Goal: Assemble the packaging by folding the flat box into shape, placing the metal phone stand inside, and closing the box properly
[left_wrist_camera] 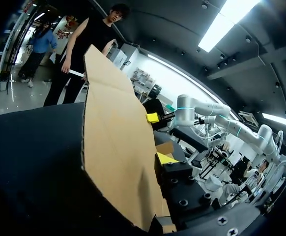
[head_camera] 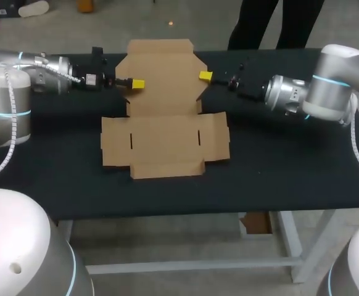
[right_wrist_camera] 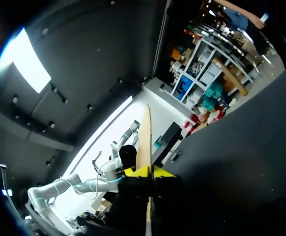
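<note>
one black table (head_camera: 290, 160) bears one flat cardboard box (head_camera: 164, 139), its far panel tilted up. two grippers flank that panel: the right gripper (right_wrist_camera: 149, 172) pinches its edge between both yellow tips. the left gripper (head_camera: 138, 83) sits at the opposite edge, and i cannot tell its grip.

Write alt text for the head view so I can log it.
An unfolded cardboard box lies on the black table. The left tool and right tool meet opposite side edges of its far panel, one from each side.
</note>
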You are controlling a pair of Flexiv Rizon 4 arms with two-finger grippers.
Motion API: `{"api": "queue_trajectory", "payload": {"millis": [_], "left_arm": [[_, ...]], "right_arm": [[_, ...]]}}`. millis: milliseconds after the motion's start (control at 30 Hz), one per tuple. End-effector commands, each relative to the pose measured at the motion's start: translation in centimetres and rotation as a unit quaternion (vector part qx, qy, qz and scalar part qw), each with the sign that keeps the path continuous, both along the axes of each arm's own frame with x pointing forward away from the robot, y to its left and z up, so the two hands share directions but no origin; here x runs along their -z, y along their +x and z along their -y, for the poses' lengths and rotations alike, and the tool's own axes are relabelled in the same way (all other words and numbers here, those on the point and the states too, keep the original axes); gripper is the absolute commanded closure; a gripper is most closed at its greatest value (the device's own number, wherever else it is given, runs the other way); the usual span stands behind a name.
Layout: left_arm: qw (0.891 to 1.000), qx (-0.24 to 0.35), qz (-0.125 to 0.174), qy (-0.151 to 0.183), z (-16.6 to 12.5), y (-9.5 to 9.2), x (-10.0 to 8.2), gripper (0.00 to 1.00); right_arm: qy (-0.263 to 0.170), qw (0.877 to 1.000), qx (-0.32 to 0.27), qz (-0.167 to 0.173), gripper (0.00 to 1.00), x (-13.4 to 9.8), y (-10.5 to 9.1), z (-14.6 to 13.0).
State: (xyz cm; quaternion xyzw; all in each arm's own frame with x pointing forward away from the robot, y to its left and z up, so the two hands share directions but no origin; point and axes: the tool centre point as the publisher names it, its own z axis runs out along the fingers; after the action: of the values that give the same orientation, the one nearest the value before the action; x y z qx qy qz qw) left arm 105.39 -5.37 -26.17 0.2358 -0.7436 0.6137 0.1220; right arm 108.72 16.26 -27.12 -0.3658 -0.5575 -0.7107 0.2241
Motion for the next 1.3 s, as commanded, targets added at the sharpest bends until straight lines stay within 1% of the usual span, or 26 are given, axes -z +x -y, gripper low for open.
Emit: {"api": "queue_trajectory", "payload": {"millis": [33,367,533,1033,1067,1100,1133,1300], "left_arm": [[1.000,0.027,-0.005,-0.010,0.2,0.6,0.1,0.71],[0.999,0.036,-0.005,-0.006,0.9,0.6,0.0,0.87],[0.999,0.037,-0.004,-0.006,1.0,0.6,-0.1,1.00],[0.999,0.047,-0.004,-0.009,1.2,0.4,0.0,1.00],[0.999,0.048,-0.004,-0.010,1.2,0.4,0.0,1.00],[0.999,0.048,-0.004,-0.010,1.1,0.5,0.0,1.00],[0.999,0.048,-0.004,-0.011,1.1,0.5,-0.1,1.00],[0.999,0.049,-0.001,-0.015,0.9,0.8,-0.4,1.00]], "right_arm": [[0.003,1.000,-0.003,0.003,1.00,0.2,0.4,-0.1],[0.002,1.000,-0.007,0.005,1.00,0.0,0.6,-0.3],[0.002,1.000,-0.007,0.007,1.00,-0.2,0.6,-0.3],[0.006,1.000,-0.009,0.005,1.00,-0.2,0.7,-0.3],[0.005,1.000,-0.008,0.005,0.85,-0.3,0.7,-0.3],[0.002,1.000,-0.008,0.006,0.76,-0.4,0.7,-0.2],[-0.001,1.000,-0.005,0.006,0.72,-0.5,0.7,-0.1],[-0.024,1.000,0.014,0.013,0.64,-1.1,0.5,1.2]]}}
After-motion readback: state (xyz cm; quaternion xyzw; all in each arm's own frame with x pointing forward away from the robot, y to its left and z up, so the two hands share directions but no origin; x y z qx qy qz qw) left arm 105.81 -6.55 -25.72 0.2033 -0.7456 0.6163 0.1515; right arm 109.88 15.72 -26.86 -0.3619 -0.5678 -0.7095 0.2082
